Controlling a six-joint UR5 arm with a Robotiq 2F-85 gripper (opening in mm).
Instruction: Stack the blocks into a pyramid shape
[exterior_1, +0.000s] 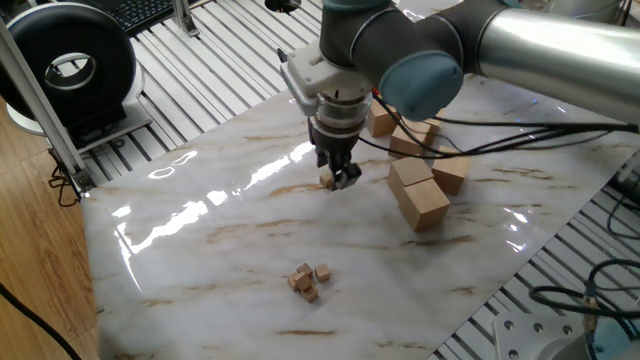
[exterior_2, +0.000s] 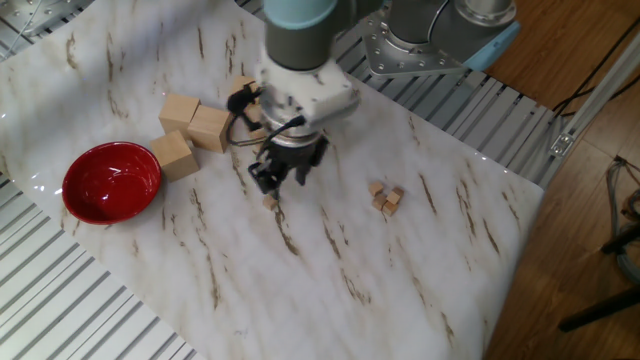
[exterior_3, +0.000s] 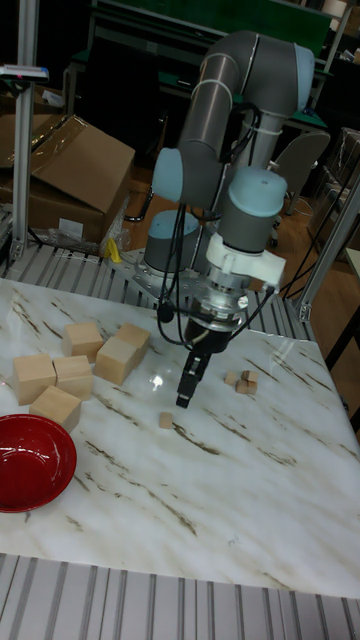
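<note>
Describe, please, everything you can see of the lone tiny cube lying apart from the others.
The lone cube is a tiny light-tan block, apparently wood, lying flat on the marble table. It sits alone between the big blocks and the cluster of tiny cubes. The end effector hangs just above and beside it, not holding it; nothing but the table touches it. In one fixed view the fingers partly hide it.

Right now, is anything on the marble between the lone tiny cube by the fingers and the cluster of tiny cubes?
Nothing: the other fixed view shows only bare marble table between the lone cube and the cluster.
</note>
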